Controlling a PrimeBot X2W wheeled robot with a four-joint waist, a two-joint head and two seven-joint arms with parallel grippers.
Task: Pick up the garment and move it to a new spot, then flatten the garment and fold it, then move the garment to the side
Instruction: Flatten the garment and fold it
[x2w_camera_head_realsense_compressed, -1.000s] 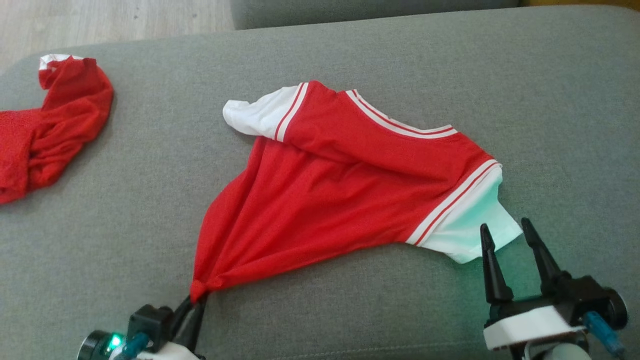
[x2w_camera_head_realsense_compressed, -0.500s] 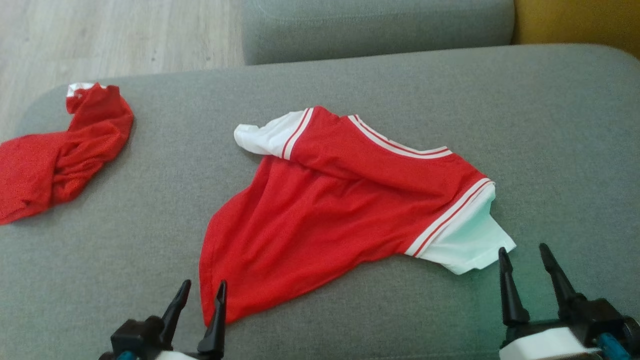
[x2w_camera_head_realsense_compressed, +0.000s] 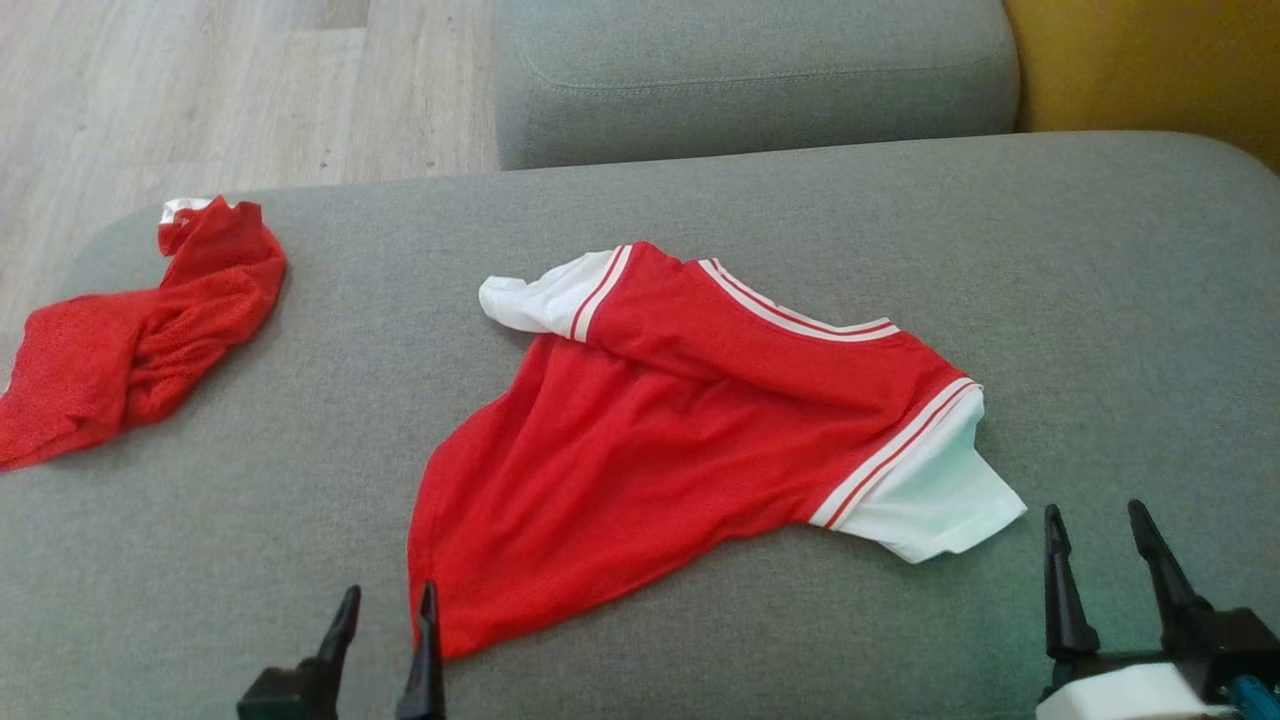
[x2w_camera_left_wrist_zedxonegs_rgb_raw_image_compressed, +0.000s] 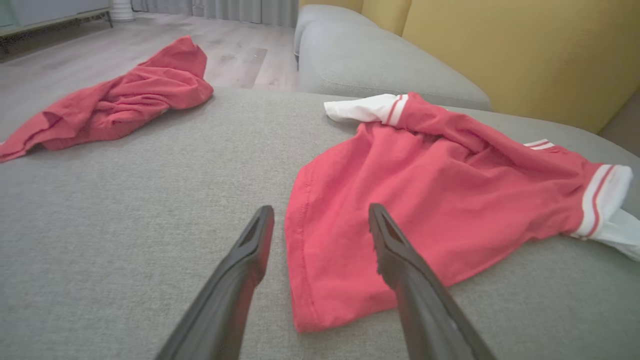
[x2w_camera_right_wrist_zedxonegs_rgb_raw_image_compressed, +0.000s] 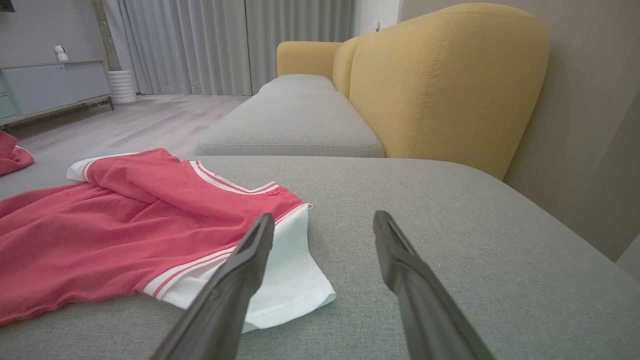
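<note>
The garment (x2w_camera_head_realsense_compressed: 680, 420) is a red T-shirt with white sleeves and striped trim, lying loosely spread on the grey sofa cushion (x2w_camera_head_realsense_compressed: 300, 480). Its collar faces the far side and its hem corner points toward me. My left gripper (x2w_camera_head_realsense_compressed: 387, 598) stands open at the bottom edge, just short of that hem corner, holding nothing. In the left wrist view the garment (x2w_camera_left_wrist_zedxonegs_rgb_raw_image_compressed: 425, 200) lies ahead, its hem between and beyond my open left gripper (x2w_camera_left_wrist_zedxonegs_rgb_raw_image_compressed: 320, 220). My right gripper (x2w_camera_head_realsense_compressed: 1097, 512) is open and empty, just right of the white sleeve (x2w_camera_head_realsense_compressed: 930, 495). The right wrist view shows that sleeve (x2w_camera_right_wrist_zedxonegs_rgb_raw_image_compressed: 290, 280) beside my right gripper (x2w_camera_right_wrist_zedxonegs_rgb_raw_image_compressed: 324, 220).
A second red garment (x2w_camera_head_realsense_compressed: 130, 330) lies crumpled at the cushion's far left edge. Beyond it is wooden floor (x2w_camera_head_realsense_compressed: 200, 90). Another grey seat cushion (x2w_camera_head_realsense_compressed: 750, 80) sits behind, with a yellow backrest (x2w_camera_right_wrist_zedxonegs_rgb_raw_image_compressed: 440, 80) to the right.
My left gripper has opened and let go of the hem corner, which now lies slack on the cushion. The head camera has tilted, so the whole scene sits lower in the picture.
</note>
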